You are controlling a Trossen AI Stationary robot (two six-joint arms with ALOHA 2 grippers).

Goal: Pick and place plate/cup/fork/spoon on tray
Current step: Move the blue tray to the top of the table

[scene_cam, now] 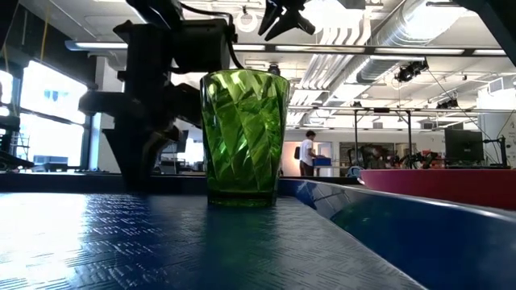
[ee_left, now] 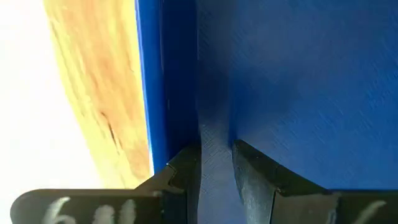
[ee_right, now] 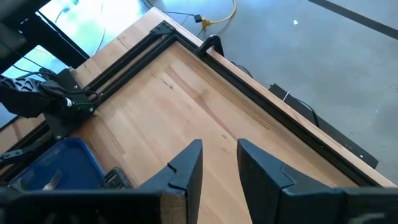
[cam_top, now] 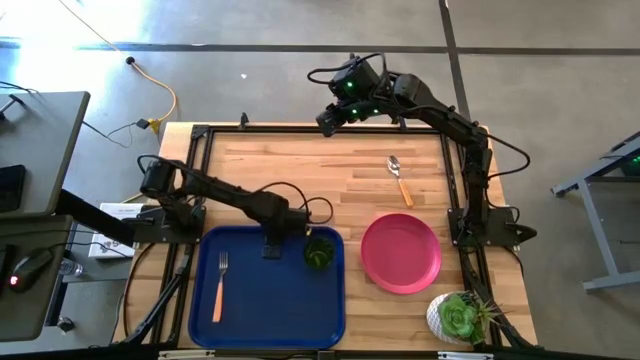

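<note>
The left gripper (cam_top: 271,245) is held over the tray (cam_top: 240,318), fingers (ee_left: 255,177) slightly parted and empty, with the cup (cam_top: 320,251) just beside them. The fork (cam_top: 220,285) lies near. The right gripper (cam_top: 327,122), unclenched, hangs well apart from the spoon (cam_top: 398,177) and plate (cam_top: 400,252).

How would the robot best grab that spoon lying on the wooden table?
Probably by the orange-tan handle of the spoon, coming straight down from above with the fingers either side of it. It lies flat and clear of other things, and the handle is straight and narrow, unlike the rounded bowl.

Bright daylight glares beyond the table (cam_top: 300,170); wrist views partly blown out.
</note>
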